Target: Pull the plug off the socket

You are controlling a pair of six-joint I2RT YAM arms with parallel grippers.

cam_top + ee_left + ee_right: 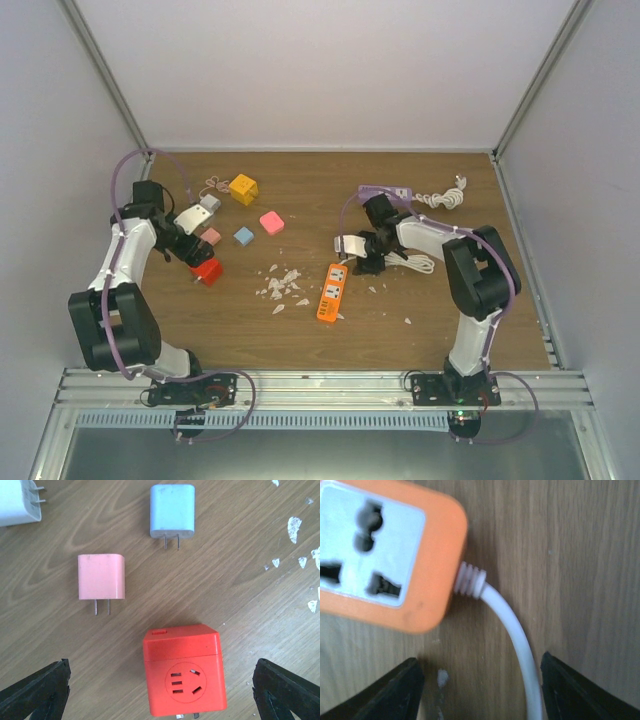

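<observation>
Here, the left gripper (160, 690) hangs low over the wooden table (240, 580) with its jaws released wide, 1 black finger on each side of the red socket cube (182, 675) and clear of both its sides. The cube sits at the left of the table, and the face turned to the wrist camera carries a round outlet whose 5 slots are all open. Small metal prongs show at its lower edge. Just beyond it the pink plug (101, 576) lies flat and apart from the cube, its 2 bare prongs pointing back toward the gripper. A blue plug (172, 511) lies farther off, prongs the same way, and a white plug (17, 502) sits at the far left corner of that view. White chips (295, 527) are scattered to the right.

Near the middle of the table, the right gripper (480, 680) is down at the end of the orange power strip (435, 570). Its jaws stand apart, and the strip's white cable (512, 625) runs between them, nearer the right finger, with no clamp on it. The 1 outlet seen there has open holes
</observation>
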